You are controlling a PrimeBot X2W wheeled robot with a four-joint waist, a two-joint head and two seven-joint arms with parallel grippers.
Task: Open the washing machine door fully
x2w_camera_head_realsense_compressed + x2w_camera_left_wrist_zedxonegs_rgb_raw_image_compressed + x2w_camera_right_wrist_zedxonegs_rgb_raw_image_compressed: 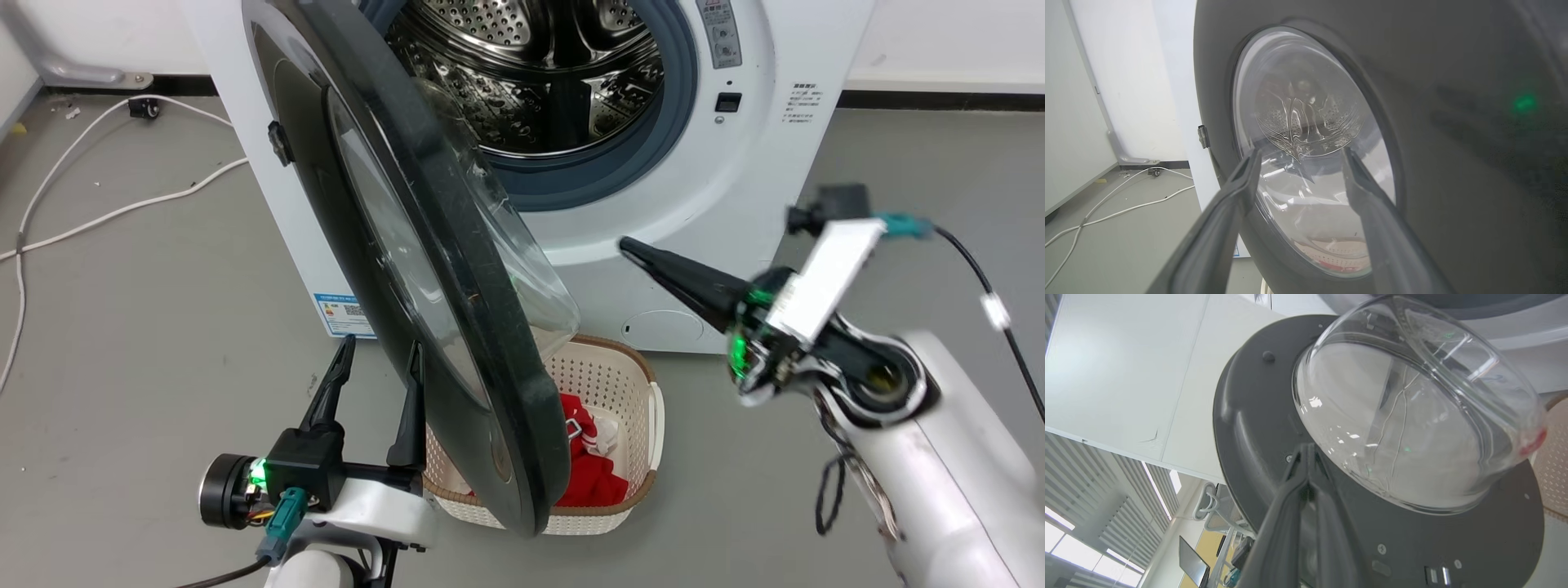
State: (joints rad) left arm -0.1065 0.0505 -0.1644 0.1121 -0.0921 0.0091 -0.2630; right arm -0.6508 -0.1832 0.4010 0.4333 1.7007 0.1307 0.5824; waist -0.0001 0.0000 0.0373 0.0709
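The large round glossy black washing machine door [424,245], with its bulging clear glass bowl window, is seen swung roughly halfway out from the big white front-loading washing machine [718,204]. It is hinged at the left, so the perforated steel drum [531,73] is laid bare behind it. The left gripper [383,343] is held low on the outer side of the door with its two dark fingers spread wide and nothing between them. In the left wrist view they are pointed at the window, and whether the nearer finger touches the black face cannot be told. The right gripper [627,243] is held on the inner side, its fingers pressed together into a single point. This is probably so that a stiff tip can be set against the door instead of a grasp being attempted. In the right wrist view that tip is seen just beside the base of the glass bowl, while in the head view it appears apart from the door. The task is judged about half done, as further swing to the left is needed. The left arm may have to be cleared from the door's path. A cream perforated laundry basket [653,392] holding red cloth [592,465] is stood below the door's lower rim.
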